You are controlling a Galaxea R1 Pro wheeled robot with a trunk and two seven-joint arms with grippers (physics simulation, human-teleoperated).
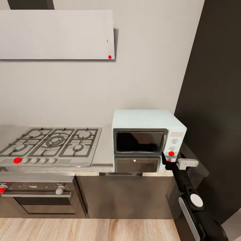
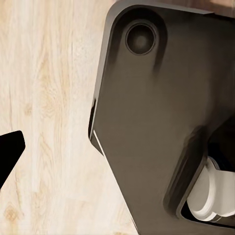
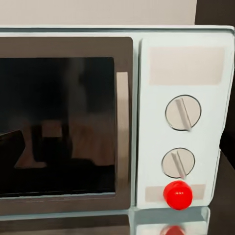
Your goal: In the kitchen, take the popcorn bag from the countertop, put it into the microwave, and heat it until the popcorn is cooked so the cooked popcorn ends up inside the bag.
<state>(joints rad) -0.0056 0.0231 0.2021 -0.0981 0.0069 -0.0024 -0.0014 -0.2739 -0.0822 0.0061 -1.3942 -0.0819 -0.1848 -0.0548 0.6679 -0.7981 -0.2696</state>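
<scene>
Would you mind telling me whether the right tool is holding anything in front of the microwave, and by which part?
It cannot be told for certain: the right tool sits by the microwave near its red button, with nothing visibly held; its fingers are unclear.

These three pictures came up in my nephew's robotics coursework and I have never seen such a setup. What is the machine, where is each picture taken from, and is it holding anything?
They are simulator renders of a wheeled robot with two arms, seen at one moment. The big picture is from its head camera, looking down at a kitchen: a pale mint-blue microwave with its door shut stands on a grey countertop, beside a gas hob, with a built-in oven below. The dark arm at lower right is the robot's right arm, its right gripper reaching toward the microwave's red button. The close-up comes from that arm's wrist camera and shows two knobs above the same button. The third, from the left wrist, looks down at the wood floor and the robot's own dark base. I can't see anything held.
</scene>
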